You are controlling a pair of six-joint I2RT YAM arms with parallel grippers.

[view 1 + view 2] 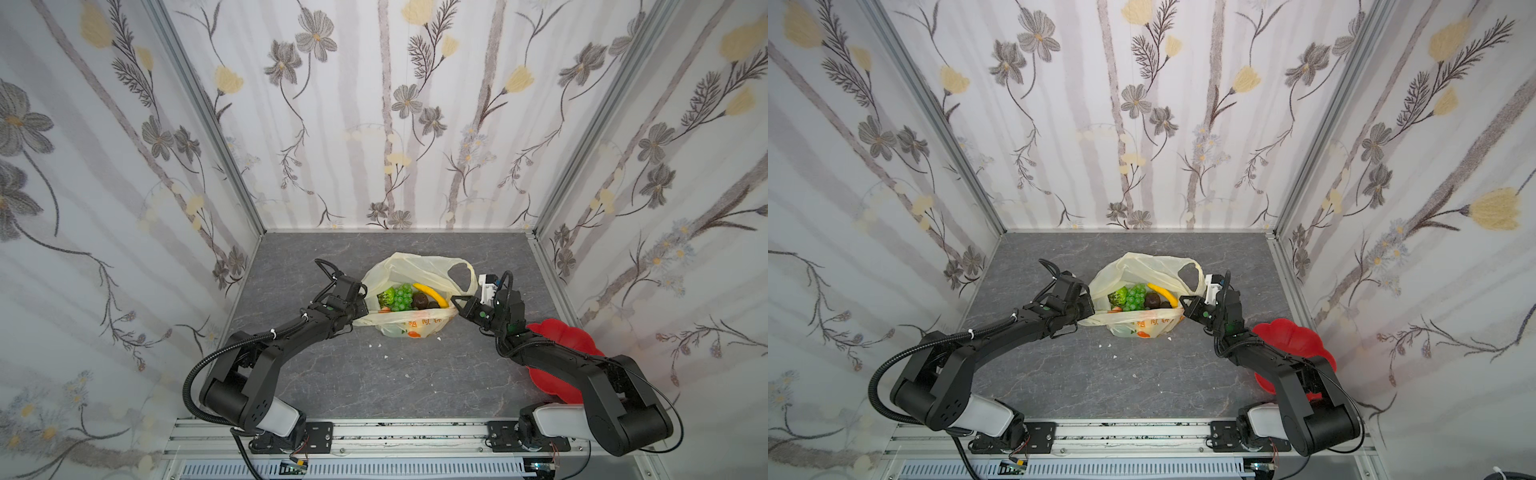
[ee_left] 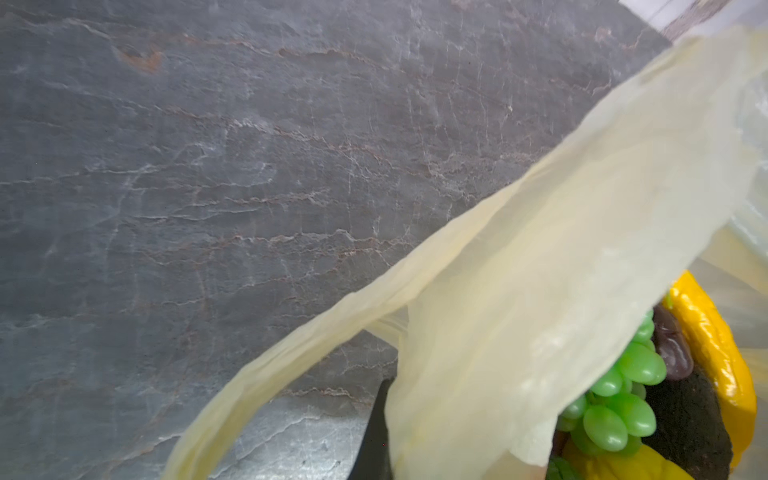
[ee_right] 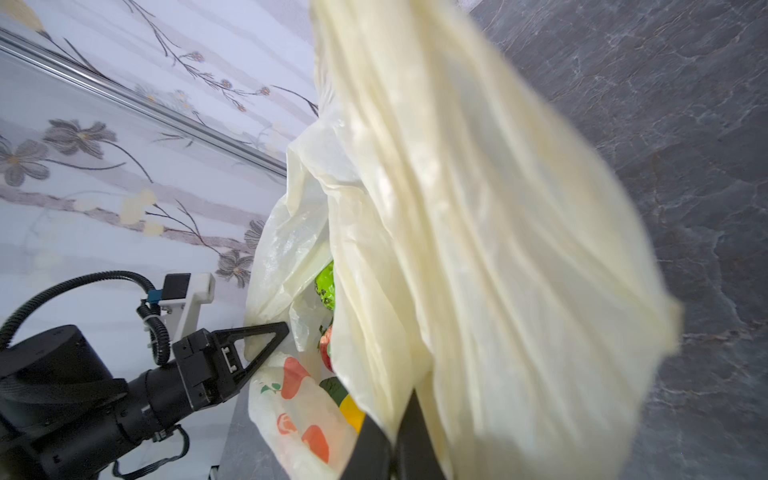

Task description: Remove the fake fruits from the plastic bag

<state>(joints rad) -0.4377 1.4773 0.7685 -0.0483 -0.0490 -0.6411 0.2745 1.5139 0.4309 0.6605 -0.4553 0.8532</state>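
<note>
Plastic bag, pale yellow, translucent, sat mid-table toward the back wall, mouth held open betw. the two arms. Orange-red fruit prints w/ lettering were on its front face in both top views. One loop handle stood up at rear right.

Left gripper was at bag's left rim, jaws pressed together, pinching the film. In left wrist view the film rose off one dark finger.

Right gripper was at bag's right rim, jaws closed on the plastic bag. Right wrist view showed film coming up from betw. its fingers.

Fake fruits lay inside the bag, visible thru the mouth:
- bumpy green fruit at left
- grape bunch in centre
- dark brown pieces just beside it
- banana at right, slanting toward right gripper

Red flower-shaped dish sat front right, partly under right arm, apart from bag. A few white crumbs lay on the grey stone-look tabletop in front of bag.
</note>
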